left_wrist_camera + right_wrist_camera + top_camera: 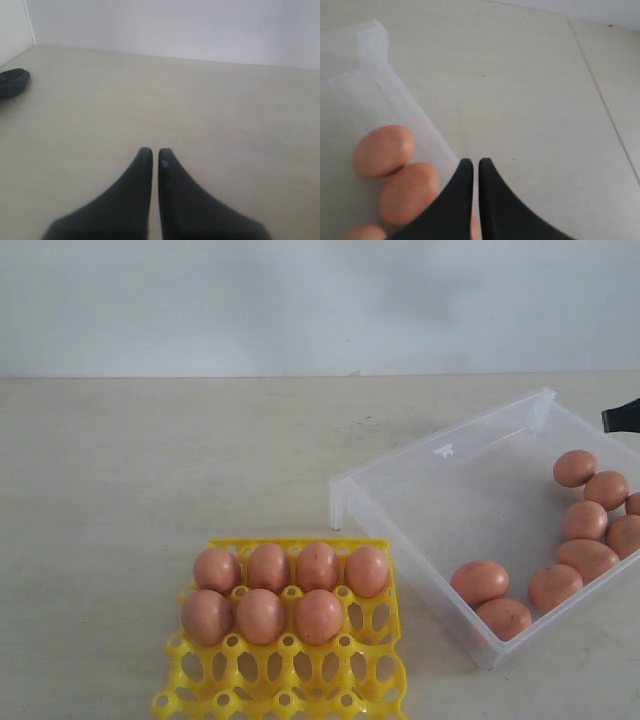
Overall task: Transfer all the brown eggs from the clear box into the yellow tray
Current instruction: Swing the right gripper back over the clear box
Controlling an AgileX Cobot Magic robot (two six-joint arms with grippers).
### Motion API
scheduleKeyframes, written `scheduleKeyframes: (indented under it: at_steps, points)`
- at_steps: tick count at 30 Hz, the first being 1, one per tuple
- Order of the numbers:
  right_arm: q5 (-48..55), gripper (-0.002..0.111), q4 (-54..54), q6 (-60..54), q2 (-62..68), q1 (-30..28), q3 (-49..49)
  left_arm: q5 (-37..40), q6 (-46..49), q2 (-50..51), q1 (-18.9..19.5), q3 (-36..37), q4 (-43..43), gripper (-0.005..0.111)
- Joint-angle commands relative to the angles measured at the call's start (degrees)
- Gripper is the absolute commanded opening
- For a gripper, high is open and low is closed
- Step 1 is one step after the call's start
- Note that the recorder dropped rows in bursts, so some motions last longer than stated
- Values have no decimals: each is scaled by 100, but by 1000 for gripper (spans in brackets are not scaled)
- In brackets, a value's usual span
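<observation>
The yellow tray point(290, 680) sits on the pale counter point(150, 460) at the front, with 7 brown eggs point(268, 567) in its sockets: 4 fill the back row and 3 fill the next row from the left, leaving that row's right socket and the front rows open. The clear box point(420, 510) lies just beside the tray to its right, turned at an angle, and 9 more eggs can be seen in it, clustered along its right and front walls, some cut off by the picture's edge. The right end effector point(475, 161) hangs over the box's far right wall close to 2 of these eggs, jaws pressed together and holding nothing. The left end effector point(155, 150) is over bare counter, jaws also closed on nothing.
</observation>
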Motion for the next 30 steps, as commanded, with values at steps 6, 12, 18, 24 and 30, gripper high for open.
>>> scheduleKeyframes:
  at_steps: [6, 12, 18, 24, 30]
  points:
    - [126, 0, 4, 4288, -435, -5, -31, -28, 24, -17, -31, 23, 0, 4]
    - [62, 0, -1723, 9963, -866, -5, -31, -28, 24, -17, -31, 23, 0, 4]
    - [-2339, 0, -10520, 14884, -1254, -47, -107, -28, 24, -17, -31, 23, 0, 4]
    - [-2469, 0, -16824, 18715, -1326, -68, -1165, -28, 24, -17, -31, 23, 0, 4]
    - [-2241, 0, -19986, 21743, -1266, 115, -1817, -16, 24, -17, -32, 23, 0, 4]
